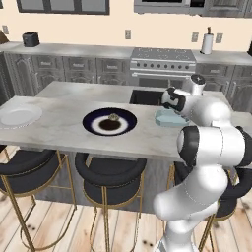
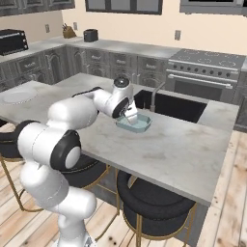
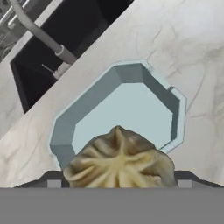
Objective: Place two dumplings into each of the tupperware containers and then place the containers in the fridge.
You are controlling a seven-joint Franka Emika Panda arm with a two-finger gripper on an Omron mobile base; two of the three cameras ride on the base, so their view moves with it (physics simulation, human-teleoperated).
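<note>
Hovering over the teal tub (image 3: 127,109) on the bench (image 2: 178,149), the claw (image 3: 118,181) is clamped on a dumpling (image 3: 119,159); loading is in hand, and next it should lower and let go inside

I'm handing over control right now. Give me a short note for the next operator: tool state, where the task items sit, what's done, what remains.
Tool: jaws wide, a dumpling between the tips, over the teal container, which looks empty.
Another dumpling sits on the dark-blue plate. White plate at the island's far left.
Done: nothing confirmed inside the teal container.
Left: drop this dumpling in, add the rest, two per container, then both containers into the fridge. The second container and the fridge are not located from here.
</note>
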